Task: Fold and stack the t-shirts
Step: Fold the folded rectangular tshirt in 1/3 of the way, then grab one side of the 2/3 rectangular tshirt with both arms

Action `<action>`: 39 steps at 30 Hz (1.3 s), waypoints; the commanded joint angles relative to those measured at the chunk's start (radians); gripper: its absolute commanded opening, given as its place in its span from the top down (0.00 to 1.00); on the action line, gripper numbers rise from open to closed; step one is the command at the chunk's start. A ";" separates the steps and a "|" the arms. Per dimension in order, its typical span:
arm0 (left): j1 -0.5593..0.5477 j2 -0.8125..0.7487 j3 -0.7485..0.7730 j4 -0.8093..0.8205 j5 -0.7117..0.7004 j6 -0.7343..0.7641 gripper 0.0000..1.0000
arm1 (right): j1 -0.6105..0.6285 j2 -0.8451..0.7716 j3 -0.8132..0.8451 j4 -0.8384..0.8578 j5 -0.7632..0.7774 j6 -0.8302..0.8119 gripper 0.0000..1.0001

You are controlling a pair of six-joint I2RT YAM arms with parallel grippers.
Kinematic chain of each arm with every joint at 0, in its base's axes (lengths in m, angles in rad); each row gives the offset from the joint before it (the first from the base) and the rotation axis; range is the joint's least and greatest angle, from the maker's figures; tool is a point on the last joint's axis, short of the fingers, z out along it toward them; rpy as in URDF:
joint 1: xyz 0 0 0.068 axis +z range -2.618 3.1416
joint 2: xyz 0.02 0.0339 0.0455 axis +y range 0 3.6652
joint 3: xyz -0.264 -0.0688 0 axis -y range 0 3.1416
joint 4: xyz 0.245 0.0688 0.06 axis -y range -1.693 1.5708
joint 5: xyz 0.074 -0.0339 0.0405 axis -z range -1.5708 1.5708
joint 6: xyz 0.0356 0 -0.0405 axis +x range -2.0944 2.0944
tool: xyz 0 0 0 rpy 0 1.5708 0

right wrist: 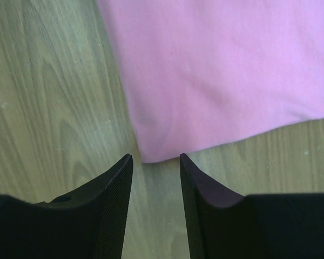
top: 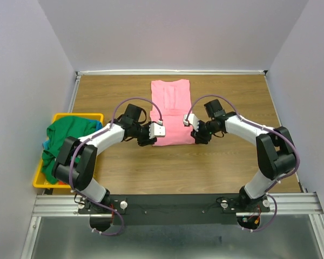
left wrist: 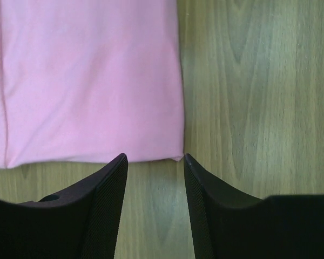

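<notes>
Tabletop (top: pixel 232 162) is plain wood, and the pink shirt (top: pixel 170 102) is the main thing on it. It lies flat in the middle toward the far side, already narrowed into a long strip. Seen from above, its long axis runs 12 to 6 o'clock, neck end at 12 and hem end at 6, nearest the arms.

Over at about 9 o'clock on the tabletop sits a yellow bin (top: pixel 78 115) with a green shirt (top: pixel 62 137) heaped in it and spilling over the rim. It's well apart from the pink one.

Now the bit that matters. Both arms reach in to the near end of the strip, one per corner. The left pincer (left wrist: pixel 154 157) has its jaws apart with only bare wood between them. In its own view the shirt's near-left corner sits right at 12 o'clock, just past the tips, and the cloth spreads off toward 10 and 11. The right pincer (right wrist: pixel 155 156) mirrors that: jaws apart, nothing in them, the near-right corner at 12 o'clock just beyond the tips, cloth running off toward 1 and 2.

Neither arm looks closer than the other — each is lined up on its own corner. My guess is the next move is a short push forward and a pinch on both corners, then carrying the hem toward 12 to halve the strip.

No brand, label or print that I can read anywhere.
</notes>
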 commanded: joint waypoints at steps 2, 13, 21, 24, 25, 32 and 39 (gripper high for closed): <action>-0.057 -0.017 -0.049 0.096 -0.110 0.161 0.45 | 0.033 0.002 -0.033 0.126 0.057 -0.150 0.52; -0.118 0.055 -0.064 0.119 -0.159 0.163 0.46 | 0.044 0.007 -0.109 0.144 0.063 -0.215 0.50; -0.124 0.108 -0.035 0.085 -0.164 0.170 0.60 | 0.051 0.030 -0.148 0.178 0.092 -0.222 0.48; -0.124 0.118 -0.038 0.074 -0.165 0.175 0.68 | 0.054 0.022 -0.155 0.178 0.094 -0.224 0.56; -0.124 0.118 -0.040 0.073 -0.164 0.175 0.74 | 0.057 0.021 -0.157 0.178 0.095 -0.224 0.60; -0.121 0.089 -0.005 0.029 -0.138 0.129 1.00 | 0.061 -0.031 -0.156 0.173 0.101 -0.178 0.99; -0.077 0.050 0.121 -0.070 -0.078 0.072 1.00 | 0.058 -0.112 -0.062 0.087 0.097 -0.092 0.99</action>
